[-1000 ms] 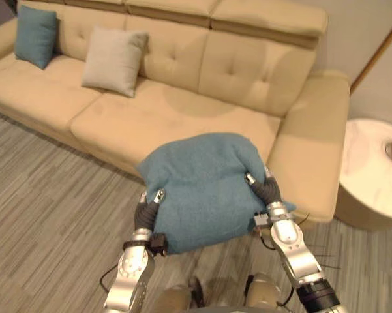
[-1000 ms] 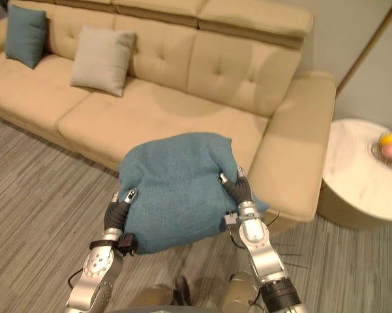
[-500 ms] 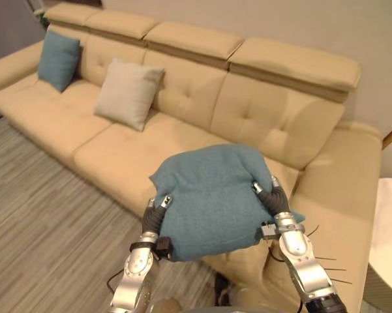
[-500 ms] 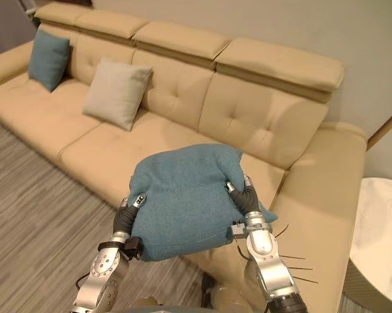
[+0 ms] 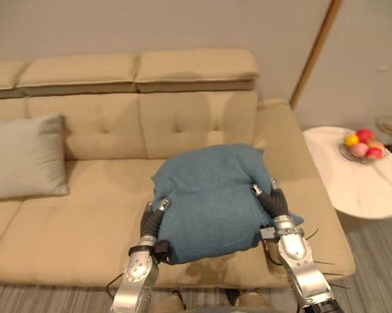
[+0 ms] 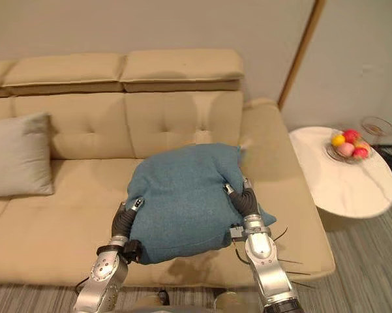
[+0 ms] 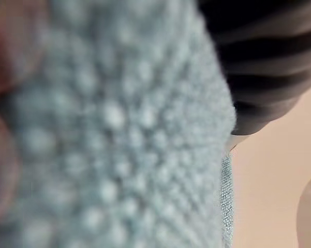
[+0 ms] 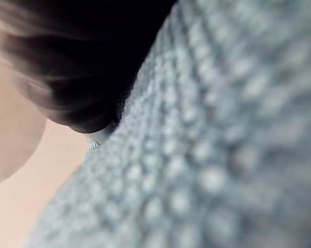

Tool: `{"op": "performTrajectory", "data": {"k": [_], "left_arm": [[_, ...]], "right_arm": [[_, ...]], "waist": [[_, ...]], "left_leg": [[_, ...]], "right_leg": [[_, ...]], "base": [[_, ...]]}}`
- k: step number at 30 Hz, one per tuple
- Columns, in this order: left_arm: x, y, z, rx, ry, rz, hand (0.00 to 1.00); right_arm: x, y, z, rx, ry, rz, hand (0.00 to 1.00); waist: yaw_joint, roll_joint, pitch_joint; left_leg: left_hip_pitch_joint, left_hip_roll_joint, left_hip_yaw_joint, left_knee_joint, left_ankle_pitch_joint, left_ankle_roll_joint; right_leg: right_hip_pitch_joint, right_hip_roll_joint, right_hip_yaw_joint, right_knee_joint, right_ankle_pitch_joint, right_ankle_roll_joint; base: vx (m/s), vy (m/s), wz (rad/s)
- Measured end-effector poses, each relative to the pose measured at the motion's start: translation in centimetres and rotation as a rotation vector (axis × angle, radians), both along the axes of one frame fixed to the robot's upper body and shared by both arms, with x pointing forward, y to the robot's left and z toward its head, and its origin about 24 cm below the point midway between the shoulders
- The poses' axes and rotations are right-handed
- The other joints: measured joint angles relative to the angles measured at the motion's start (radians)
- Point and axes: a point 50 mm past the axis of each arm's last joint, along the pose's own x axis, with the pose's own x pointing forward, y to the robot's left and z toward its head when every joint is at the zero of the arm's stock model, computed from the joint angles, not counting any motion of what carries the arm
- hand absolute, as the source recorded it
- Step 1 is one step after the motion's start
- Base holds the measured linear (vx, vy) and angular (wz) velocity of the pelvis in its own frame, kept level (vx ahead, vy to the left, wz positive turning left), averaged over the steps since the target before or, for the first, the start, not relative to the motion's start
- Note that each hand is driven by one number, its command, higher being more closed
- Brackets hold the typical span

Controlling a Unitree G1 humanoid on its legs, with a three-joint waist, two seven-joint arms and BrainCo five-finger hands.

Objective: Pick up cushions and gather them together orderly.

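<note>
Since the earlier frames the whole view has swung round, which is the camera turning and not the furniture: the sofa [image 5: 85, 222] now lies square across the frame, and a second blue cushion that stood at its far end has dropped out of view. Between the hands nothing has changed.

One blue cushion [image 5: 209, 192] hangs in the middle of the frame, off the seat and in front of the sofa's right-hand part. The left hand [image 5: 151, 222] presses on its lower left side and the right hand [image 5: 271, 201] on its right edge. It is squeezed from both sides, probably because it is too broad and soft for one hand, and the fabric bulges upward between them. Both wrist views show knitted cloth hard against the dark covers. Each hand is curled around the cushion's edge, with its dark fingers in plain sight from above.

One pale cushion [image 5: 23, 156] leans upright against the backrest at the left edge of the frame, well apart from the carried one. It is likely the spot to gather toward, so the blue cushion has yet to travel leftward along the seat.

By count: two hands, two cushions, one sofa. At the right of the frame stands one round table [image 5: 359, 189] with one dish of fruit [image 5: 360, 145] on its far side, no part of the job.
</note>
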Motion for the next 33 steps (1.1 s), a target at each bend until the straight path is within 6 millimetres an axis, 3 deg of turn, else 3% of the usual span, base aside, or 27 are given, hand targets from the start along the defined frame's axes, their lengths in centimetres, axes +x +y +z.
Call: {"op": "performTrajectory", "data": {"k": [2, 5, 10, 14, 16, 17, 18, 21, 23, 24, 26, 27, 28, 29, 32, 33], "left_arm": [[0.0, 0.3, 0.0, 0.016, -0.003, 0.008, 1.0], [0.1, 1.5, 0.2, 0.036, -0.01, 0.054, 1.0], [0.5, 1.8, 0.6, 0.075, -0.028, 0.086, 1.0], [2.8, 2.3, 2.7, 0.093, -0.118, 0.164, 1.0], [5.1, 2.7, 5.2, 0.108, -0.217, 0.216, 1.0], [6.9, 2.9, 7.3, 0.116, -0.295, 0.258, 1.0], [7.5, 2.9, 8.0, 0.122, -0.317, 0.268, 1.0], [11.0, 3.1, 13.4, 0.147, -0.486, 0.322, 1.0], [13.7, 2.6, 19.6, 0.186, -0.656, 0.336, 1.0], [14.3, 2.5, 21.2, 0.199, -0.696, 0.342, 1.0], [15.6, 1.8, 28.7, 0.237, -0.883, 0.355, 1.0], [15.7, 1.7, 30.2, 0.243, -0.919, 0.362, 1.0], [15.8, 1.6, 32.9, 0.252, -0.978, 0.375, 0.0], [15.8, 1.7, 35.8, 0.248, -1.026, 0.404, 0.0], [16.2, 1.7, 40.3, 0.223, -1.041, 0.447, 0.0], [16.2, 1.7, 40.9, 0.216, -1.038, 0.452, 0.0]], "right_arm": [[0.0, 0.4, 0.0, 0.006, -0.001, 0.004, 1.0], [0.7, 1.8, 0.1, 0.013, -0.004, 0.052, 1.0], [1.1, 2.3, 0.3, 0.016, -0.019, 0.046, 1.0], [3.3, 3.3, 2.1, 0.013, -0.096, 0.033, 1.0], [5.0, 4.2, 4.2, 0.007, -0.183, 0.021, 1.0], [6.2, 4.9, 6.2, 0.021, -0.254, 0.002, 1.0], [6.5, 5.1, 6.7, 0.026, -0.275, -0.005, 1.0], [8.6, 5.6, 11.1, 0.076, -0.414, -0.066, 1.0], [10.0, 5.4, 15.8, 0.123, -0.554, -0.143, 1.0], [10.3, 5.3, 16.9, 0.128, -0.593, -0.166, 1.0], [11.2, 4.8, 22.6, 0.181, -0.75, -0.241, 1.0], [11.4, 4.7, 23.6, 0.189, -0.774, -0.257, 1.0], [11.8, 4.8, 25.7, 0.193, -0.814, -0.28, 1.0], [12.5, 5.0, 27.9, 0.194, -0.836, -0.307, 0.0], [13.5, 4.7, 31.6, 0.179, -0.855, -0.372, 0.0], [13.6, 4.5, 32.2, 0.171, -0.858, -0.379, 0.0]], "waist": [[0.006, 0.001, 0.001], [0.028, -0.002, 0.003], [0.027, -0.012, 0.021], [0.029, -0.017, 0.058], [0.035, -0.015, 0.096], [0.055, -0.014, 0.116], [0.061, -0.014, 0.121], [0.087, -0.012, 0.142], [0.099, -0.018, 0.199], [0.103, -0.02, 0.205], [0.108, -0.026, 0.265], [0.105, -0.026, 0.276], [0.098, -0.027, 0.278], [0.084, -0.027, 0.281], [0.073, -0.035, 0.298], [0.07, -0.036, 0.299]], "left_leg": [[0.002, -0.028, 0.062, -0.013, 0.0, 0.014], [-0.01, -0.025, 0.141, -0.015, -0.012, 0.033], [-0.049, -0.016, 0.146, -0.002, -0.014, 0.036], [-0.122, -0.008, 0.141, 0.036, -0.013, 0.036], [-0.179, -0.004, 0.141, 0.058, -0.008, 0.04], [-0.232, 0.01, 0.141, 0.088, -0.008, 0.041], [-0.248, 0.012, 0.141, 0.098, -0.008, 0.041], [-0.347, 0.029, 0.124, 0.145, -0.001, 0.042], [-0.382, 0.03, 0.093, 0.143, 0.026, 0.042], [-0.395, 0.027, 0.086, 0.139, 0.035, 0.041], [-0.427, 0.009, 0.067, 0.101, 0.082, 0.042], [-0.434, 0.002, 0.059, 0.088, 0.097, 0.041], [-0.461, -0.008, 0.052, 0.063, 0.121, 0.042], [-0.492, -0.015, 0.031, 0.046, 0.145, 0.04], [-0.522, -0.03, 0.004, -0.016, 0.192, 0.035], [-0.529, -0.032, -0.001, -0.03, 0.204, 0.034]], "right_leg": [[-0.027, -0.027, 0.035, -0.022, 0.022, 0.023], [-0.078, -0.034, 0.01, -0.043, 0.069, 0.013], [-0.096, -0.046, -0.058, -0.099, 0.116, -0.005], [-0.134, -0.049, -0.12, -0.142, 0.17, -0.016], [-0.173, -0.052, -0.135, -0.16, 0.199, -0.017], [-0.213, -0.048, -0.147, -0.161, 0.22, -0.023], [-0.225, -0.046, -0.149, -0.161, 0.225, -0.021], [-0.297, -0.036, -0.178, -0.158, 0.252, -0.027], [-0.317, -0.04, -0.21, -0.156, 0.263, -0.034], [-0.331, -0.042, -0.22, -0.155, 0.264, -0.036], [-0.367, -0.055, -0.248, -0.155, 0.28, -0.043], [-0.375, -0.06, -0.255, -0.156, 0.283, -0.043], [-0.405, -0.066, -0.267, -0.159, 0.29, -0.043], [-0.433, -0.069, -0.283, -0.161, 0.303, -0.051], [-0.471, -0.072, -0.309, -0.169, 0.312, -0.058], [-0.479, -0.074, -0.315, -0.174, 0.315, -0.061]], "base": [[0.01, 0.206, -0.73], [-0.03, 0.078, -0.72], [-0.02, 0.005, -0.15], [-0.08, -0.045, -0.02], [-0.18, -0.077, 0.01], [-0.19, -0.082, -0.03], [-0.2, -0.096, -0.03], [-0.18, -0.106, 0.1], [-0.15, -0.095, 0.33], [-0.16, -0.08, 0.36], [-0.14, -0.074, 0.34], [-0.1, -0.057, 0.38], [-0.05, -0.042, 0.41], [-0.06, -0.049, 0.37], [-0.03, -0.034, 0.29], [-0.04, -0.046, 0.38]]}}
